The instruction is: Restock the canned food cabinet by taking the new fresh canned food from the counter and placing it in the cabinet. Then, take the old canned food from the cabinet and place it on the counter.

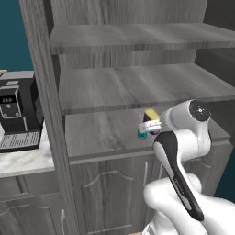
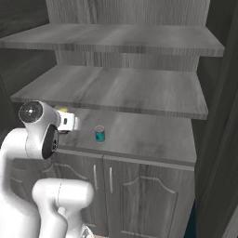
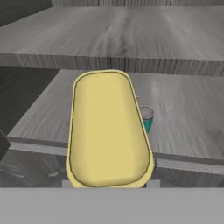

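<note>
Old canned food, the dark blue-purple can with a yellow top [image 3: 109,131], sits clamped in the gripper [image 1: 150,125], and in the hand view its yellow top faces the camera as a long oval whose long axis runs from 12 to 6 o'clock. In the left base view a yellow edge and a dark body with a purplish mark [image 1: 151,120] show at the 9 o'clock side of the white wrist, over the front part of the lowest open shelf. Whether the can touches the shelf or hangs just above it cannot be told.

New canned food, a small teal-green cylinder with a pale silvery top [image 2: 99,134], stands upright on that same lowest shelf, its long axis vertical. In the hand view it peeks out at the 3 o'clock edge of the yellow top [image 3: 147,118]; in the right base view it stands just beside the gripper [image 2: 68,122], at its 3 o'clock.

Both cans are inside the tall grey wood-grain cabinet [image 2: 139,88], above its panelled lower doors. At 9 o'clock in the left base view, a black coffee machine [image 1: 17,114] stands on the white-grey veined marble table [image 1: 23,161].
</note>
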You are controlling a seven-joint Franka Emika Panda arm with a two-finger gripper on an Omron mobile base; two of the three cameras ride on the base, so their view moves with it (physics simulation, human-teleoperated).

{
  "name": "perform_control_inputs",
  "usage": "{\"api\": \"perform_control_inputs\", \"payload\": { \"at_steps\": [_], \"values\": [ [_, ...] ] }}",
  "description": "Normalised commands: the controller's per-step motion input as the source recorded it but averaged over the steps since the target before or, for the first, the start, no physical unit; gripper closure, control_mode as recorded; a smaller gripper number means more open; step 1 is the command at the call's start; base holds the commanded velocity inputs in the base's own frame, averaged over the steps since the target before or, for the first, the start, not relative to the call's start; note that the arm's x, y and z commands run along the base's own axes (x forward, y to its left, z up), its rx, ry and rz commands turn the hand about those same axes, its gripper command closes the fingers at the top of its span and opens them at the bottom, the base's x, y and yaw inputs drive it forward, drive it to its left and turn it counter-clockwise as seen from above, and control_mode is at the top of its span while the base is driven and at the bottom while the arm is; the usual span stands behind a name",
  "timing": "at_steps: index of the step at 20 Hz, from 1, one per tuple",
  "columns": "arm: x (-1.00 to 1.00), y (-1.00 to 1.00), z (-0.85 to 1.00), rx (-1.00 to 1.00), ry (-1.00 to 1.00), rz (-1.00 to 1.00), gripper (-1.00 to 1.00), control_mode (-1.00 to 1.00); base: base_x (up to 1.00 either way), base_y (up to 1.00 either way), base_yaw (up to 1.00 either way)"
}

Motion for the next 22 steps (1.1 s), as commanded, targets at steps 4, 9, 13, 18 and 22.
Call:
{"api": "perform_control_inputs", "payload": {
  "at_steps": [4,9,13,18,22],
  "values": [
    [-1.0,-0.58,0.12,0.0,0.15,-0.04,1.0,-1.0,0.0,0.0,0.0],
    [-0.33,-0.17,0.0,-0.01,0.1,-0.03,1.0,-1.0,0.0,0.0,0.0],
    [-0.05,0.0,0.0,0.0,0.0,0.0,1.0,-1.0,0.0,0.0,0.0],
    [-0.11,0.0,0.0,0.0,0.0,0.0,1.0,1.0,-0.71,-0.09,0.0],
    [0.0,0.0,0.0,0.0,0.0,0.0,1.0,1.0,-1.0,-0.18,0.0]
  ]
}}
